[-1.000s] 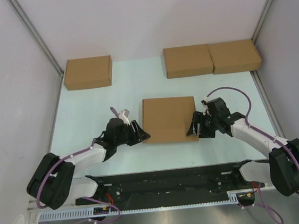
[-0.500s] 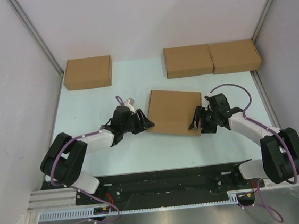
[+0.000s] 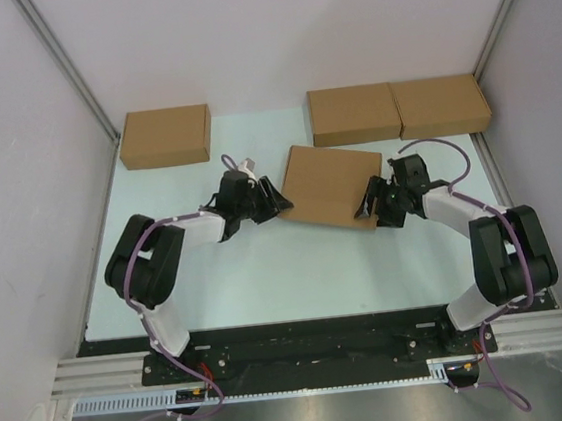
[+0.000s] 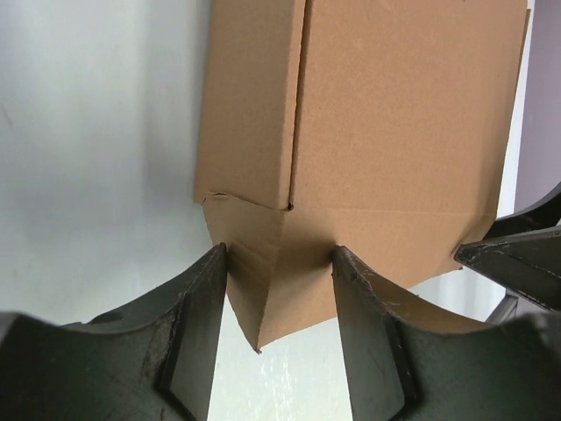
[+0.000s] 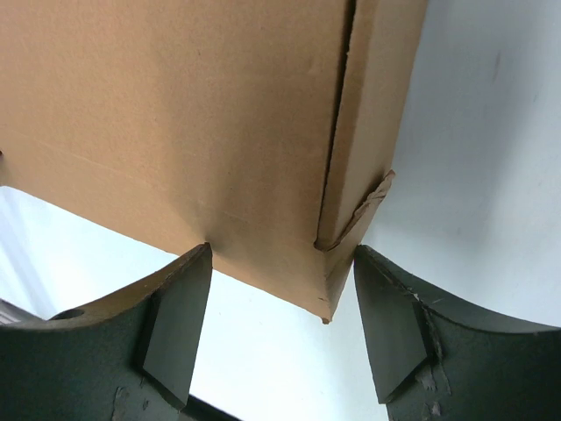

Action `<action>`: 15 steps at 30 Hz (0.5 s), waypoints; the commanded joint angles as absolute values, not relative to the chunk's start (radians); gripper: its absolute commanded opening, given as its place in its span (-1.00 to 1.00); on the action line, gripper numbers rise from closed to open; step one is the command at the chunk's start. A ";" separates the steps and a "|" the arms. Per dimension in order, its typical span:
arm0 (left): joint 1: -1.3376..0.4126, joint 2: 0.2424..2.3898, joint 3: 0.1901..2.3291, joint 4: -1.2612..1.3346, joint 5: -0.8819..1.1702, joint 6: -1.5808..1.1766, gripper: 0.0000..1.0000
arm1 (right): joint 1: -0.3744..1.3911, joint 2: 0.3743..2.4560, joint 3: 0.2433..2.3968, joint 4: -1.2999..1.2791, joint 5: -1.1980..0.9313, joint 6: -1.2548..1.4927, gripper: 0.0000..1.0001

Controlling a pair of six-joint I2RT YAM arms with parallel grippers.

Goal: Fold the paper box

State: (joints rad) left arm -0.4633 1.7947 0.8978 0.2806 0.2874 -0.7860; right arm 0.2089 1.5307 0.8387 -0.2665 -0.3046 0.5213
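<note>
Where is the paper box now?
In the top view, the paper box is right of centre, gripped at its near corners by the left gripper and right gripper, in front of the back-right boxes.

**Bright, even light; soft, dark foregrounds at the wrists**

From overhead the light is bright and diffuse. The pale table (image 3: 218, 277) shows no glare, and only faint, soft-edged shadows lie under the arms and the paper box (image 3: 328, 183). Up close the cardboard is sharp and evenly lit. The left gripper (image 4: 279, 254) and right gripper (image 5: 282, 250) are near-black, slightly blurred shapes. The table washes out almost white in the right wrist view.
</note>
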 commanded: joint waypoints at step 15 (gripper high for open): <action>-0.426 1.944 1.121 0.331 0.440 -0.804 0.10 | 0.156 1.707 1.061 -0.123 -0.348 0.528 0.40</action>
State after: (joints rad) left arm -0.4213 1.9301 1.0687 0.2821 0.3328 -0.7856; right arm 0.1493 1.6833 0.9924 -0.2077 -0.2935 0.5114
